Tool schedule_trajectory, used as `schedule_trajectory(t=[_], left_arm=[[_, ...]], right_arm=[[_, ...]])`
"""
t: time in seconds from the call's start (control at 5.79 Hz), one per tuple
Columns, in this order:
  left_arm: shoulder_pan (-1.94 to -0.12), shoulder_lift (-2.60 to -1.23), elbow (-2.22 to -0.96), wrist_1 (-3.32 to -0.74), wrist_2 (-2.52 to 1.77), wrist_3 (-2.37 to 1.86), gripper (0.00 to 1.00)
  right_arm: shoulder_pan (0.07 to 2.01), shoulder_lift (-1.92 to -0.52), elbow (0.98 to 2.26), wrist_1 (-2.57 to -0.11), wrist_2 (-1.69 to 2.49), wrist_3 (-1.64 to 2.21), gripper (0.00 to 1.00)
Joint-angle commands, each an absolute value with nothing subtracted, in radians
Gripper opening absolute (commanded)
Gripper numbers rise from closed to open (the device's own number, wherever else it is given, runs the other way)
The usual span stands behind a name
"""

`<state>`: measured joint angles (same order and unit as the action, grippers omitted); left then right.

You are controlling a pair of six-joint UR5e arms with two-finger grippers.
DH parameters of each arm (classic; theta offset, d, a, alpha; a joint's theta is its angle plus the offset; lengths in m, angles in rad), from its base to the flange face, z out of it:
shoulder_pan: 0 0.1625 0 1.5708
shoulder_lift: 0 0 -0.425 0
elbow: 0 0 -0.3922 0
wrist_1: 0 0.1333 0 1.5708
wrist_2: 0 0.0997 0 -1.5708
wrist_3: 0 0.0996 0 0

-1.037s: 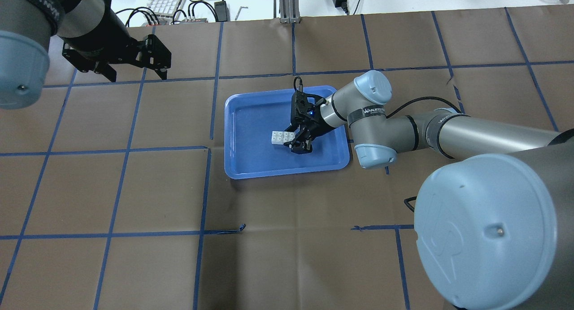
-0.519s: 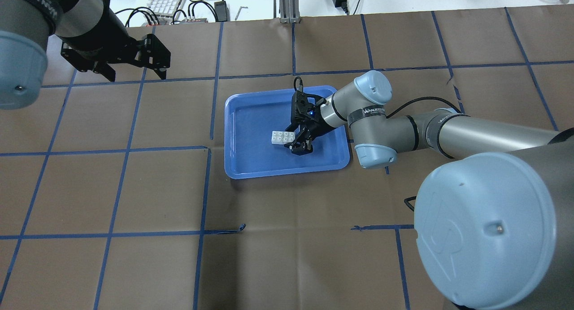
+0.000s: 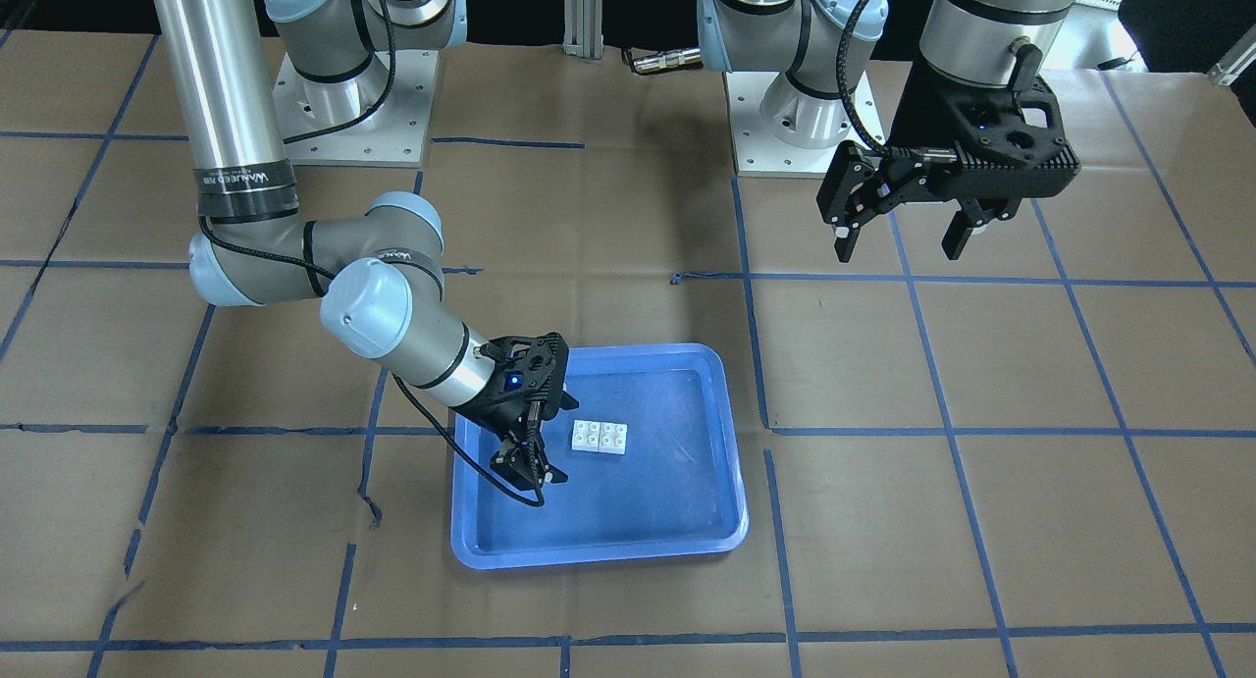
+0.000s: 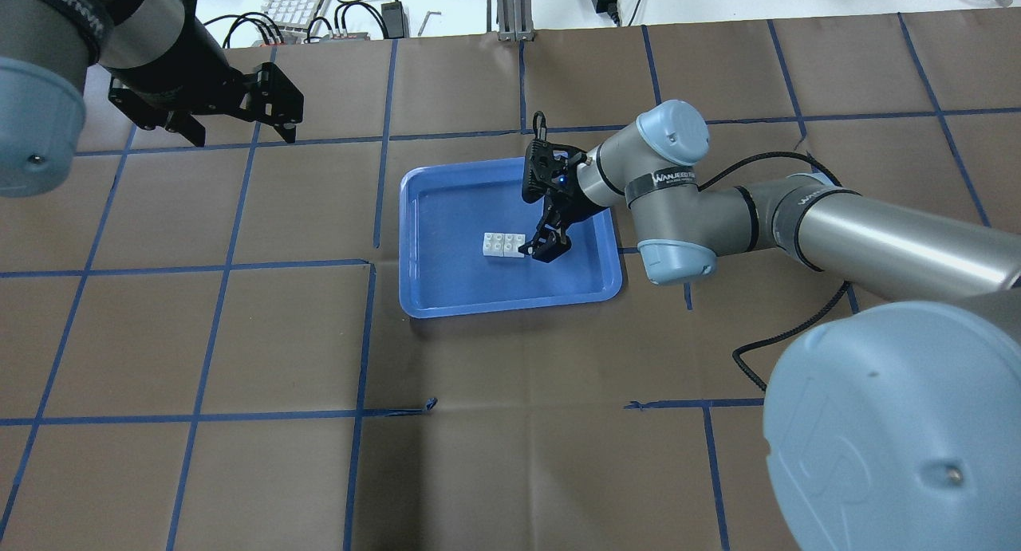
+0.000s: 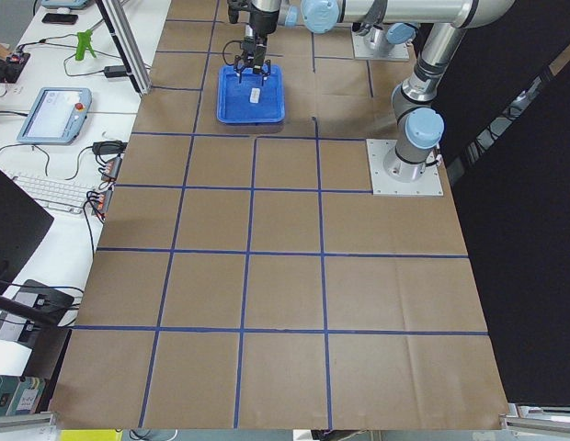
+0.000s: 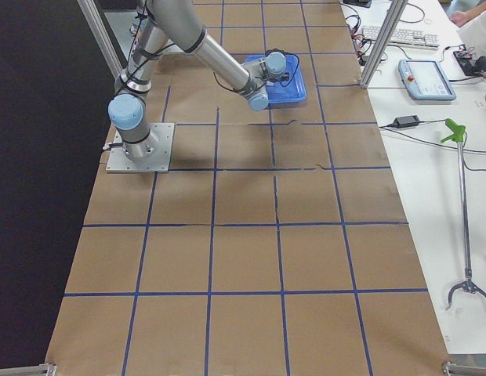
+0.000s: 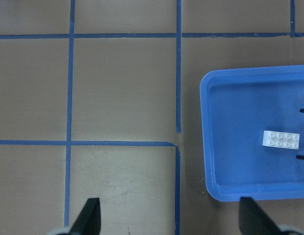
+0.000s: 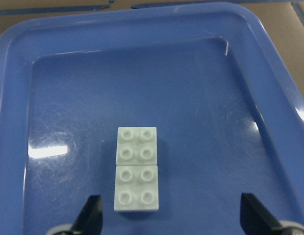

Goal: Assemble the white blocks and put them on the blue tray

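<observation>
The two white blocks (image 4: 502, 245) lie side by side, touching, on the floor of the blue tray (image 4: 455, 280) near its middle. They also show in the front view (image 3: 601, 437), the right wrist view (image 8: 137, 169) and the left wrist view (image 7: 281, 139). My right gripper (image 4: 546, 244) is open and empty, raised just right of the blocks and not touching them; in its own view the fingertips (image 8: 90, 215) frame the blocks from above. My left gripper (image 4: 243, 132) is open and empty, high over the table's far left, well away from the tray.
The tray (image 3: 667, 482) sits mid-table on brown paper marked with blue tape lines (image 4: 363, 340). A keyboard and cables (image 4: 299, 1) lie beyond the far edge. The two arm bases (image 3: 353, 99) stand at the robot's side of the table.
My right gripper has drawn back and up from the white blocks, which stay in place on the tray. The left arm has hardly moved.
</observation>
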<state>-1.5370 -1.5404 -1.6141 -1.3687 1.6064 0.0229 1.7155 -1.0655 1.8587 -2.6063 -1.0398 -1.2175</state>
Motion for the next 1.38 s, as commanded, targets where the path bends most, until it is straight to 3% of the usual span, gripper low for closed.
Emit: schedule_trajectory(t=[0.0,0.86,1.21], left_arm=[[-1.537,-1.540,-1.615,-1.368,1.606,0.023,0.99],[-1.539,-1.540,-1.617,-1.370,1.608,0.023,0.99],[-1.537,-1.539,-1.617,-1.370,1.608,0.023,0.99]], right_arm=[[1.709,-1.190,1.852,-2.495,-1.209,-0.991,1.00],[1.700,-1.464,1.818,-2.025,-1.605,-0.262,1.00],[1.639,-1.483,1.636,-1.702,-1.612,-0.086,1.00]])
